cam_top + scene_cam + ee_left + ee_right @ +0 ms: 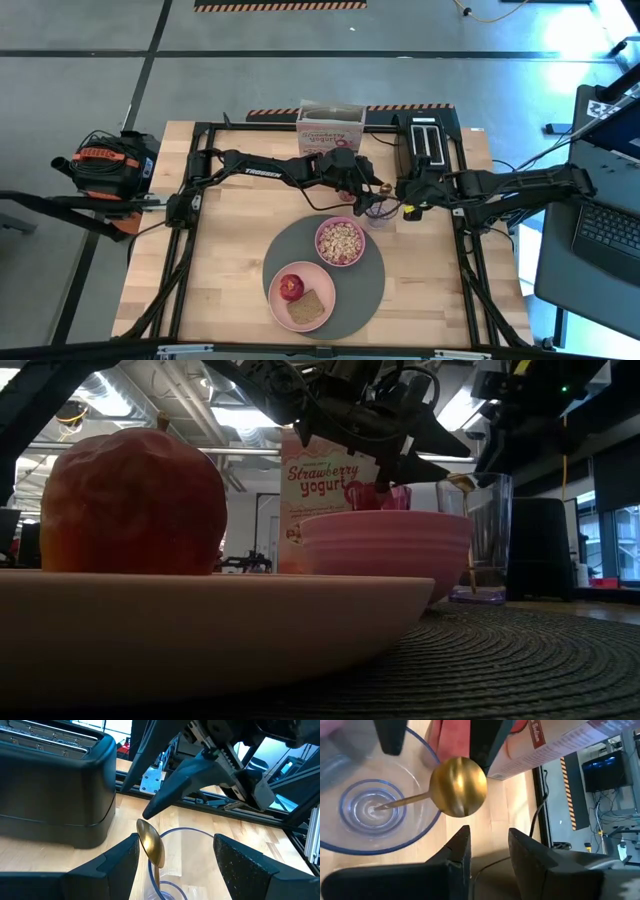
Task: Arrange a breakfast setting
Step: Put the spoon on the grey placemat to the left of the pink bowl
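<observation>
High: overhead, straight down, whole table (230, 270); low: table height, level, hard against plate (200, 630); wrists: close above clear glass (175, 865), spoon (457, 786) shared, apparently from opposite sides

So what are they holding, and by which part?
The spoon stands free in the clear glass. The right gripper is open, empty. The left gripper sits around the spoon's bowl; a grip cannot be told.

A black toaster (424, 138) was seen at the far edge of the wooden table (220, 260). A laptop (607, 235) was seen off to the right of the table, and an orange-and-black box (105, 165) to its left.
</observation>
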`<state>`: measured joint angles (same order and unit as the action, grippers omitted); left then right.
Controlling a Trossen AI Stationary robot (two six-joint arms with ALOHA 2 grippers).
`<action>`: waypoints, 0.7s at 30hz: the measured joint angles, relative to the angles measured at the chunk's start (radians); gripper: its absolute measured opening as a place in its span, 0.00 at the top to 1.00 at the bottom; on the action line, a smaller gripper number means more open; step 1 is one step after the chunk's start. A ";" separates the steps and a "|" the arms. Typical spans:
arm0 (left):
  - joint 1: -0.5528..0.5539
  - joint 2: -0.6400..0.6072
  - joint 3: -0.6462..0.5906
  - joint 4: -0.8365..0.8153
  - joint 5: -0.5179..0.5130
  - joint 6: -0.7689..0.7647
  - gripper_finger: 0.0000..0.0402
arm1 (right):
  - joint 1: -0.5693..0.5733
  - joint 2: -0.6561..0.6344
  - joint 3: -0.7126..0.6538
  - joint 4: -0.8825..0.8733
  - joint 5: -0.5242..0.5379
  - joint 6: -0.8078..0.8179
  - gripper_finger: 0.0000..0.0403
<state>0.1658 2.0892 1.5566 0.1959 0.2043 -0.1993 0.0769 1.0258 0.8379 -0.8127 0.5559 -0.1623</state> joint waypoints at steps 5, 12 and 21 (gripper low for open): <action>0.000 0.000 0.000 0.000 0.000 -0.001 0.39 | 0.000 0.012 0.000 0.013 0.001 -0.012 0.74; 0.000 0.000 0.000 0.000 0.000 -0.001 0.39 | 0.000 0.013 0.000 0.067 -0.001 -0.055 0.74; 0.000 0.000 0.000 -0.001 0.000 -0.001 0.39 | 0.000 0.013 0.000 0.072 -0.018 -0.061 0.74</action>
<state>0.1656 2.0892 1.5566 0.1954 0.2043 -0.2002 0.0769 1.0386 0.8379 -0.7407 0.5377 -0.2229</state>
